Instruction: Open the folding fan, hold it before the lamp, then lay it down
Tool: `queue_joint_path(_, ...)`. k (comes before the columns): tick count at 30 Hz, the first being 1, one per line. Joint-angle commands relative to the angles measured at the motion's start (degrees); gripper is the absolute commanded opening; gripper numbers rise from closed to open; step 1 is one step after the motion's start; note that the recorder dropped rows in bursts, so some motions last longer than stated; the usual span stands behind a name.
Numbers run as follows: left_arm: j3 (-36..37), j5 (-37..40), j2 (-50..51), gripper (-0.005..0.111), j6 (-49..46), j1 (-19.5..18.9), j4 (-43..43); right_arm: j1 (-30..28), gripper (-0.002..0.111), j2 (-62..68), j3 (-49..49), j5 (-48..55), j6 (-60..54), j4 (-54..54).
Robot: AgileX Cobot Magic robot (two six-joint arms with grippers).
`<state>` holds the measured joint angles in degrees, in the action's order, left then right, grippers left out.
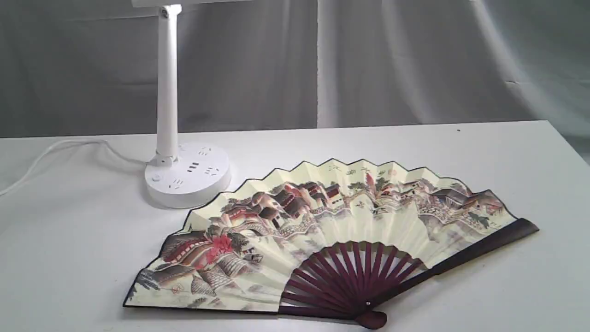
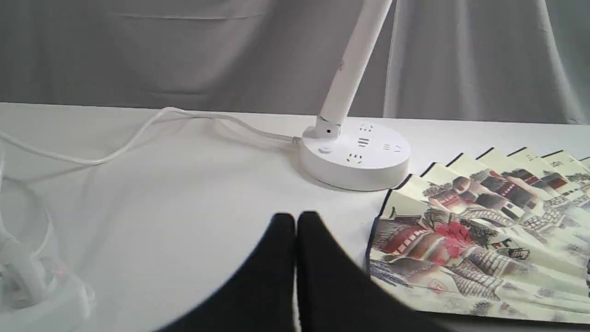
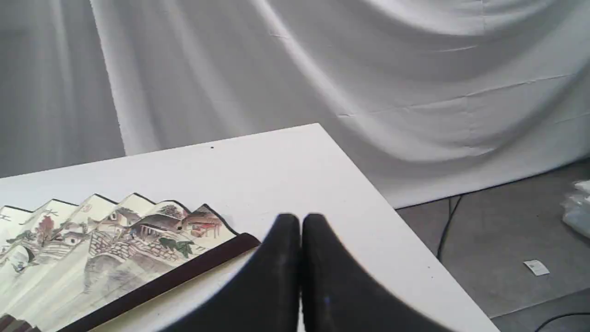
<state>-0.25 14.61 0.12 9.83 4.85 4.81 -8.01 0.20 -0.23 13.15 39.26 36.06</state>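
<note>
The folding fan [image 1: 322,235] lies spread flat on the white table [image 1: 461,147], cream leaf painted with houses and trees, maroon ribs and pivot toward the front edge. Its left end [image 2: 461,249] shows in the left wrist view, its right guard [image 3: 152,286] in the right wrist view. The white lamp [image 1: 168,92] stands behind the fan's left end on a round socket base [image 1: 186,180]. My left gripper [image 2: 296,221] is shut and empty, off the fan's left edge. My right gripper [image 3: 301,223] is shut and empty, beside the right guard. Neither gripper shows in the exterior view.
The lamp's white cord [image 2: 138,133] trails left across the table. A blurred white object [image 2: 32,286] sits at the left. The table's right edge [image 3: 368,193] drops to a grey floor with cables [image 3: 445,230]. A grey cloth backdrop [image 1: 415,60] hangs behind.
</note>
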Motion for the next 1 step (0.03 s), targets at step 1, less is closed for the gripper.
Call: queue_joint_path(1, 0.25, -0.89, -0.12, 0.0, 0.23, 0.42, 0.2, 0.15, 0.0, -0.2, 0.23, -0.73, 0.22, 0.29)
